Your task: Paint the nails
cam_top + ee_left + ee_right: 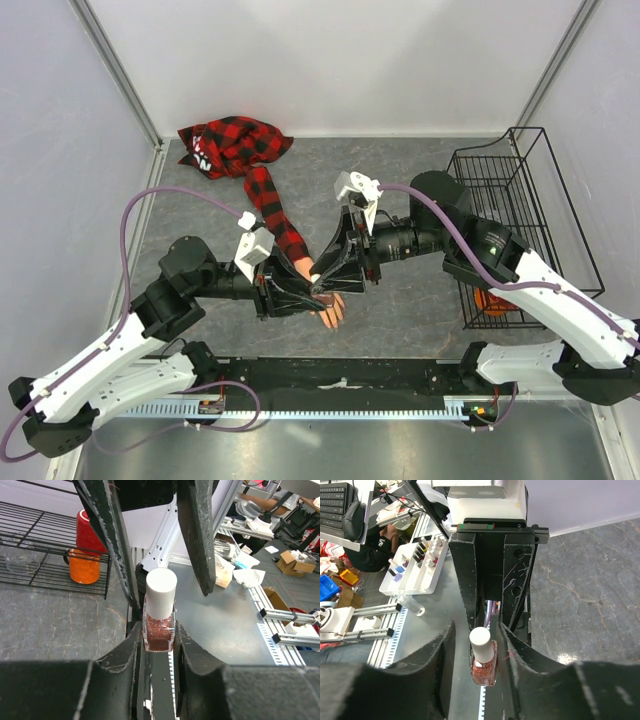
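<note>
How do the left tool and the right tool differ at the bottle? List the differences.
Grip: the left tool is shut on the bottle, clamping its glittery glass body. The right tool is open, its fingers flanking the white cap with gaps showing.
Level: the left tool sits low on the bottle, the right tool up at the cap.
Shared: both are black and face each other over the same bottle.

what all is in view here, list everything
polish bottle: one, reddish glitter, white cap, upright in the left tool
mannequin hand: one, peach, table centre, under the tools
sleeve: one, red-and-black plaid, back left
wire basket: one, black, right side
cups: two, orange and red, in the basket
table: one, grey
left tool: black, shut on the polish bottle
right tool: black, open either side of the cap
</note>
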